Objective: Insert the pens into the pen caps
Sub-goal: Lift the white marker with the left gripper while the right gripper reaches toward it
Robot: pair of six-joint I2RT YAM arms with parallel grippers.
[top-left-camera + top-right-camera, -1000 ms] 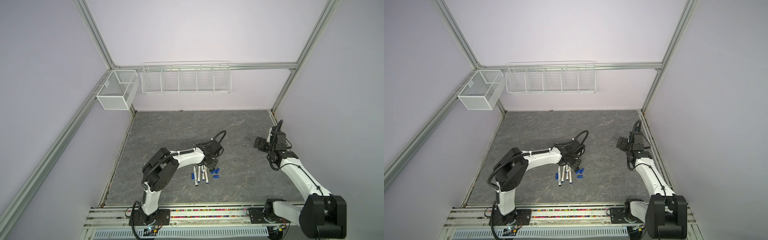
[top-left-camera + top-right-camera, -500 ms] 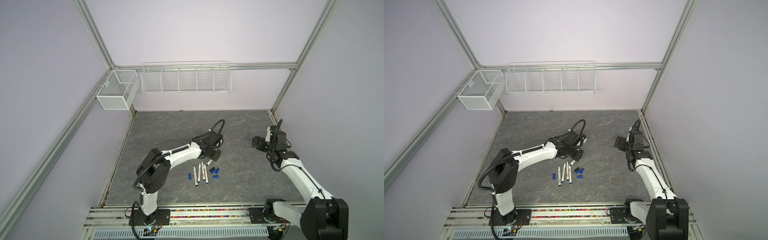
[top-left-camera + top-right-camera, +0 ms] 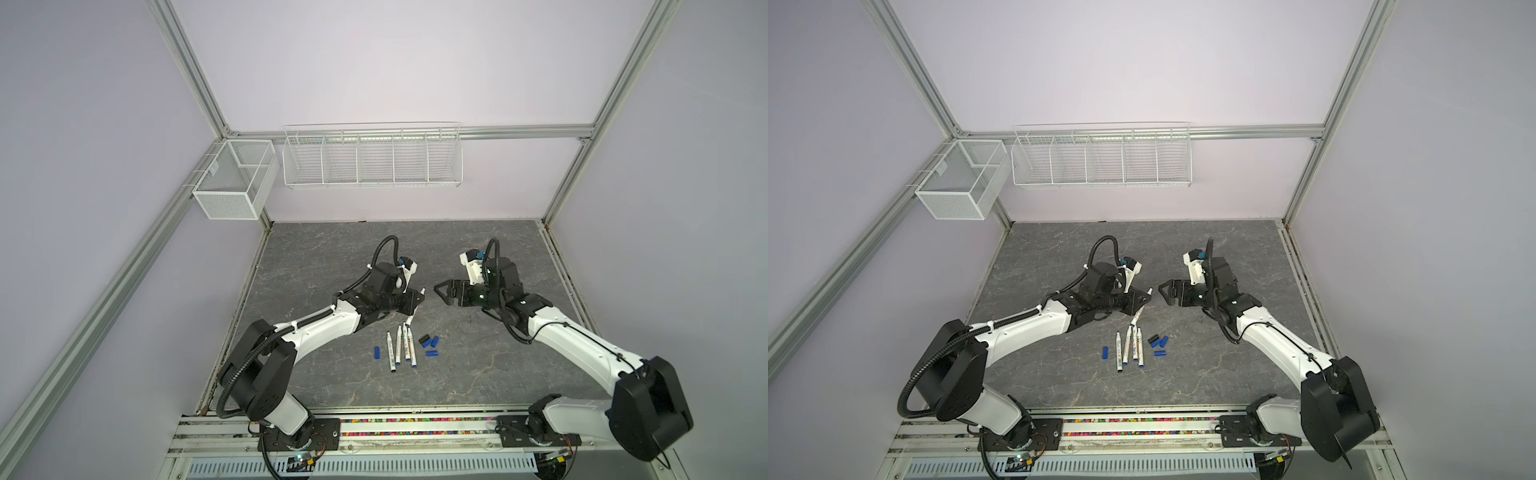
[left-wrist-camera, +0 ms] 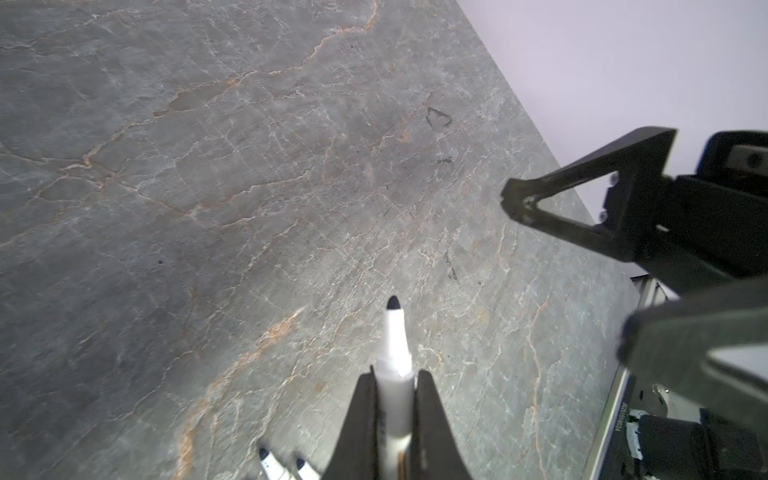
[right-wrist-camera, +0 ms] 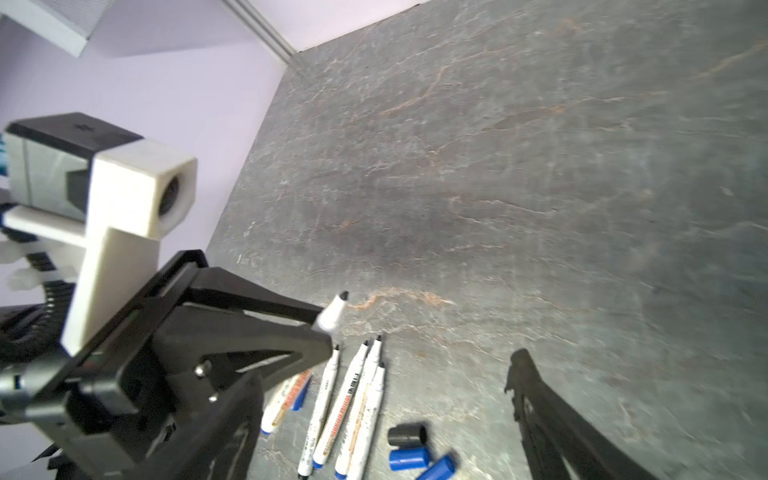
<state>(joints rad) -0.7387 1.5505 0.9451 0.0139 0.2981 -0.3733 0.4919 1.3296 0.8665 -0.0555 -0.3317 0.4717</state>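
Observation:
My left gripper (image 3: 417, 300) (image 4: 394, 374) is shut on a white pen (image 4: 395, 332). It holds the pen above the table, dark tip (image 5: 343, 296) pointing outward and tail (image 3: 1135, 318) slanting down toward the pile. Several more pens (image 3: 400, 347) (image 5: 351, 399) lie side by side below it. A black cap (image 3: 424, 339) (image 5: 407, 435) and three blue caps (image 3: 433, 347) (image 5: 409, 457) lie right of them. Another blue cap (image 3: 377, 352) lies on their left. My right gripper (image 3: 440, 294) (image 3: 1163, 293) stands open and empty, facing the pen tip a short gap away.
Grey stone-patterned tabletop (image 3: 332, 257) with walls on three sides. A white mesh box (image 3: 232, 183) hangs on the left wall and a wire rack (image 3: 372, 158) on the back wall. An aluminium rail (image 3: 415, 428) runs along the front edge by both arm bases.
My left gripper has risen from the pile with one pen and turned its tip toward the right arm. My right gripper has swung left toward the middle, still open.

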